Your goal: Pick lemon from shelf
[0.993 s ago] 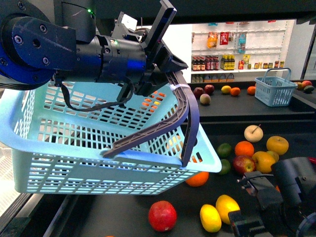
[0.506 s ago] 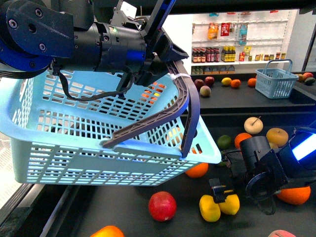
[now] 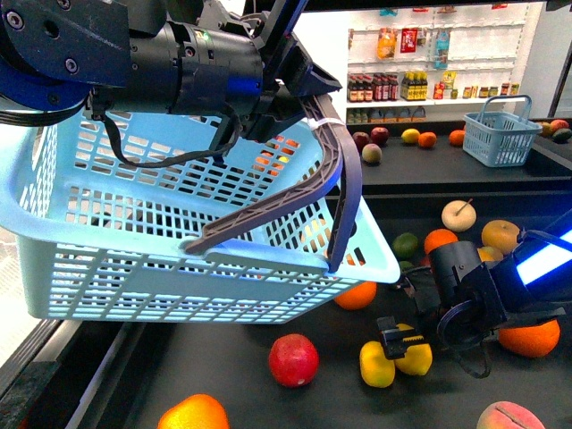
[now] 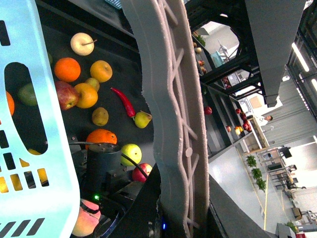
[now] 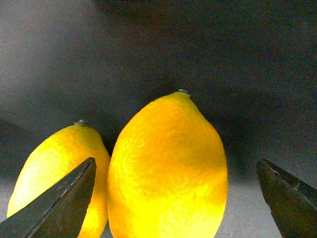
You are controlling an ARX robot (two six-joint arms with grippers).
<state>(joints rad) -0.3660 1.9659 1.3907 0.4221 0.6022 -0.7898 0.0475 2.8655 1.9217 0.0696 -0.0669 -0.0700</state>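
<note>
Has closed in with right pincer (image 5: 176, 164), spread wide astride lemon (image 5: 167, 144), neighbouring lemon (image 5: 52, 171) crowding one tip; clamps basket handle (image 3: 345, 192) in left pincer (image 3: 298, 100).

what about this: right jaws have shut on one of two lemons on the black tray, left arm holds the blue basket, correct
Not shut: in the right wrist view the right gripper has its jaws open either side of the lemon, the second lemon beside it on the black tray. The left gripper does hold the blue basket.
</note>
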